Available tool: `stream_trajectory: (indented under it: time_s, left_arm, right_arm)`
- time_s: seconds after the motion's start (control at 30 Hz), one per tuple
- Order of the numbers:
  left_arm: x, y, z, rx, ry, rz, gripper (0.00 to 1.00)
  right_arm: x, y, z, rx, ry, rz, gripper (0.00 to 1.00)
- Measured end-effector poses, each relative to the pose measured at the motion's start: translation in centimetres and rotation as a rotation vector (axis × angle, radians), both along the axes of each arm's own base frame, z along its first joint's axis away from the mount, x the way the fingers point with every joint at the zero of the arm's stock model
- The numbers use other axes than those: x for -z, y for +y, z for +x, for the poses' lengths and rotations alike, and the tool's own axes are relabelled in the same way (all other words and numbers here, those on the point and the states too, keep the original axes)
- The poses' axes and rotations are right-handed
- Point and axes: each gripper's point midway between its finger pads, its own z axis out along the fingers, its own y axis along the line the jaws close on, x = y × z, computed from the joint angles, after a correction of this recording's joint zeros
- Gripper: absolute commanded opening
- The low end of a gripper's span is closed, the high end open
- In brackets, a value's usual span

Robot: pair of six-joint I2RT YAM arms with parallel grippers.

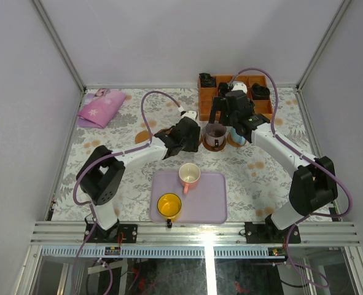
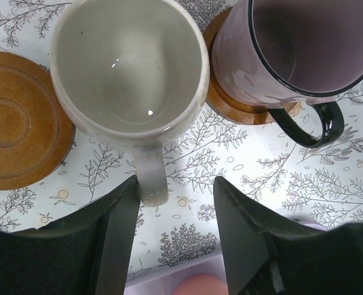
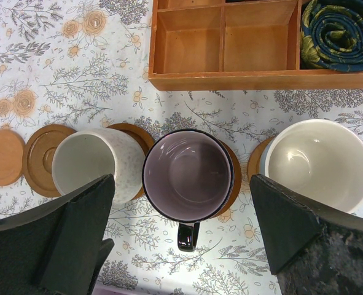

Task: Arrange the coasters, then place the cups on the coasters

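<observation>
- The left end effector (image 2: 176, 184) is partly open and grips nothing; the white cup's (image 2: 129, 61) handle lies between its fingers, just beside the left one.
- The right end effector (image 3: 182, 178) gapes wide and empty over the purple cup (image 3: 190, 175).
- Mid-worktop (image 1: 261, 178), the white, purple and blue cup (image 3: 319, 163) each stand on coasters (image 3: 132, 132); two bare coasters (image 3: 43, 160) lie toward the left edge.
- A lavender tray (image 1: 212, 196) at the near edge holds the pink cup (image 1: 190, 175) and yellow cup (image 1: 169, 204).
- A wooden box (image 3: 230, 80) at the far edge holds a rolled dark cloth (image 3: 338, 34).
</observation>
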Motion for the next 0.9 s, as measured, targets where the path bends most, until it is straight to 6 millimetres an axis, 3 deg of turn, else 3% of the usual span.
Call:
stream_trajectory:
  time_s: [0.37,0.47,0.57,0.77,0.9]
  left_arm:
    - [-0.2,0.5,-0.1,-0.007,-0.010,0.014,0.78]
    - [-1.2,1.4,-0.3,-0.023,-0.034,0.031,0.85]
    - [-2.7,2.3,-0.7,-0.031,-0.065,0.034,0.99]
    - [-6.5,4.7,-3.4,0.012,-0.103,0.028,1.00]
    - [-9.1,6.2,-7.1,0.107,-0.085,0.012,1.00]
  right_arm:
    - [0.1,0.3,-0.1,-0.011,0.007,0.010,0.99]
    - [0.2,0.3,-0.2,-0.013,0.009,0.011,0.99]
    - [0.3,0.3,-0.3,-0.016,0.012,0.012,0.99]
    - [0.1,0.3,-0.3,-0.016,0.008,0.014,0.99]
    - [-0.4,0.2,-0.4,-0.015,-0.004,0.018,0.99]
